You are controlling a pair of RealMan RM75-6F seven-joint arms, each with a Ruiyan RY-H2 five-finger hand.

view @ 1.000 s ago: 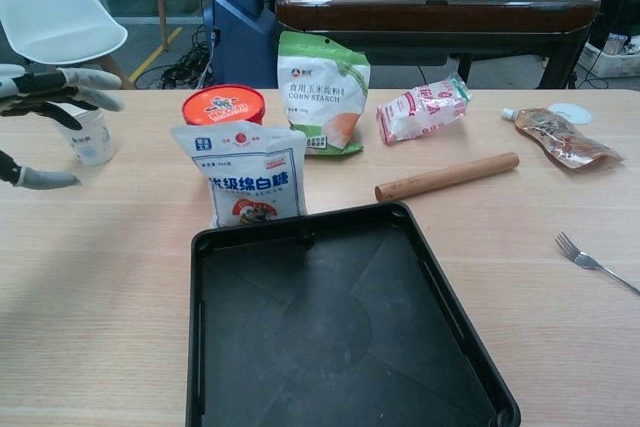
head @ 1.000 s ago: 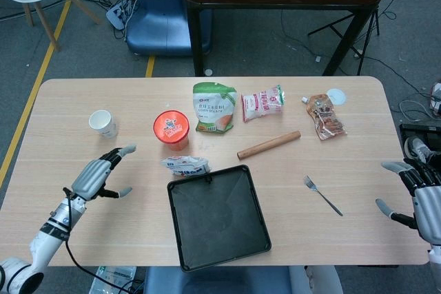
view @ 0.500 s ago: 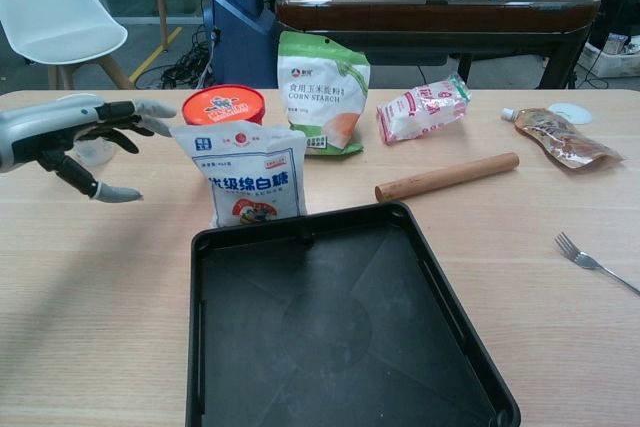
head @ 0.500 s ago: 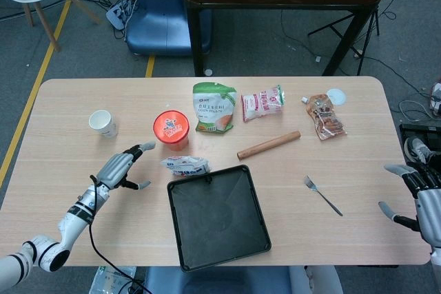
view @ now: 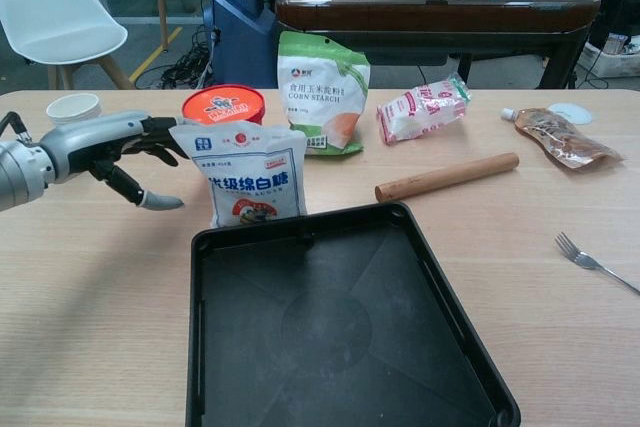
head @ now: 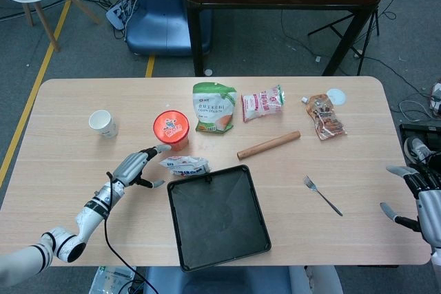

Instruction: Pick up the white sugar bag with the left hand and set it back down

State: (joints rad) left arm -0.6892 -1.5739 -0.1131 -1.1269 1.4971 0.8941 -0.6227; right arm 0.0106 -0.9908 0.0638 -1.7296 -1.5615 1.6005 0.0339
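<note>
At the table's left, we see the left hand (view: 110, 152) spread and holding nothing, its long fingers (view: 160, 137) reaching behind the upper left corner of the white sugar bag (view: 245, 173) while the thumb hangs low, just short of the bag's front face. The bag stands upright just beyond the far left corner of the black tray (view: 340, 322), with the red-lidded cup (view: 223, 107) just behind it.

We judge the step in hand to be closing on the bag. To do it well, we would bring the thumb onto the printed front and the fingers onto the back, taking the bag high on its left side so that it lifts straight. The soft pouch may fold or tip toward the tray if it is pinched only at the corner, and the cup behind leaves little room for the fingers.

The chest view shows the bag's printed face and the gap between thumb and bag. The head view shows the bag (head: 185, 165) only from above, as a crumpled top edge, but it alone shows the right hand (head: 422, 194), fingers apart and holding nothing, at the table's far right edge, well apart from the fork (head: 322, 195).
</note>
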